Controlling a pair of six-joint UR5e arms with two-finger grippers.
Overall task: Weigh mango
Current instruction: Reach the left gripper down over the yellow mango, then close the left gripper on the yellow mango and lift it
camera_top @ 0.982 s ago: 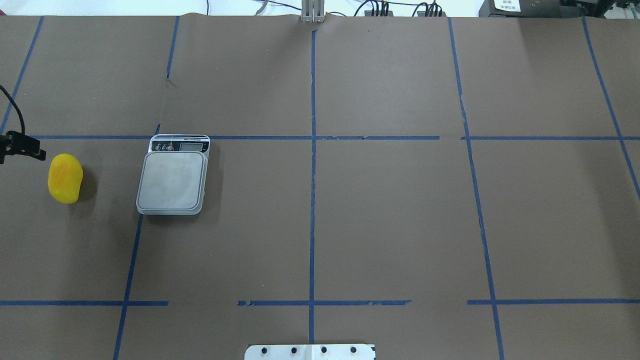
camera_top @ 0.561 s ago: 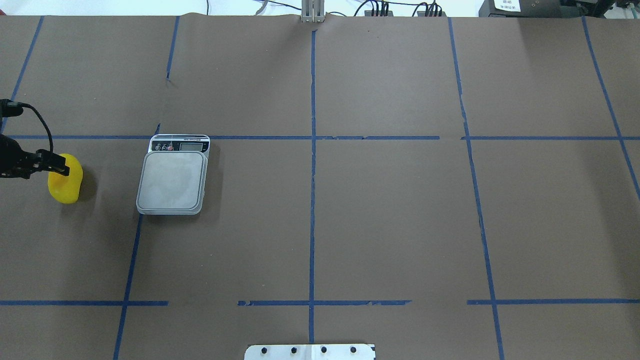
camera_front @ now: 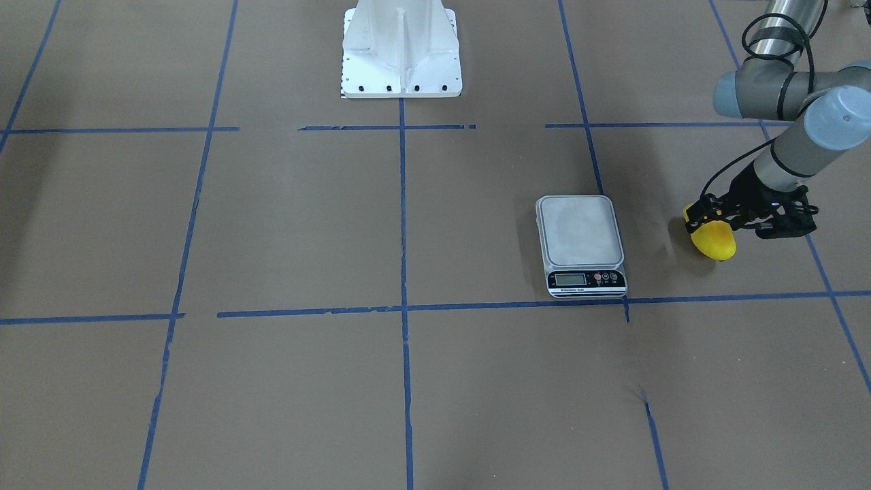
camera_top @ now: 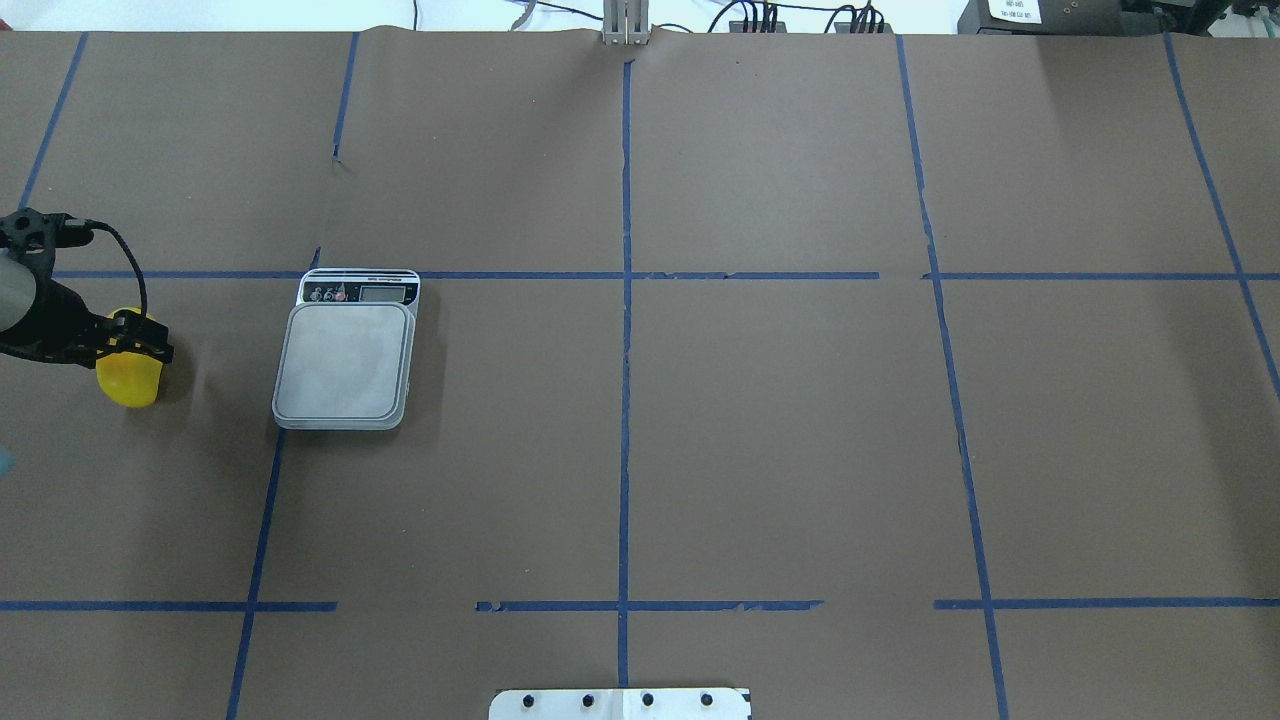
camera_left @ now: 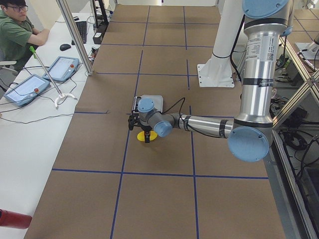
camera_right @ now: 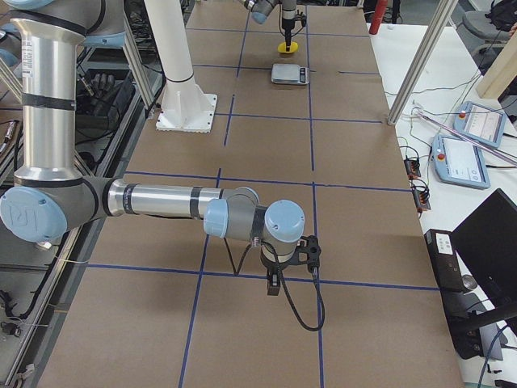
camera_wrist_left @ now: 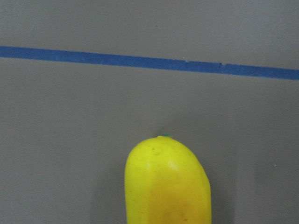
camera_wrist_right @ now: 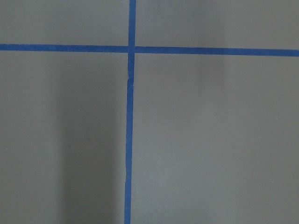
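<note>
The step in hand is judged to be the grasp of the mango (camera_front: 716, 241). The left gripper (camera_front: 708, 216) is best brought straight down until its fingers (camera_top: 148, 349) pass the fruit's widest part, and centred along the length before it is closed. The skin is glossy and rounded, so a hold taken too high or too near an end could be squeezed off, and a slow, square closing across the narrow width is called for. The lift is then best kept low and level on the way right to the scale (camera_front: 580, 231), whose platform is wider than the fruit. The mango lies on the table (camera_top: 700, 450), left of the scale in the overhead view and apart from it. The gripper is seen over the mango, about its middle, with one end left uncovered. The fingers seem spread, with a little yellow showing between them, and whether they touch the skin cannot be told. The right gripper (camera_right: 279, 275) hangs over the table far to the right, and its fingers' state cannot be told.
</note>
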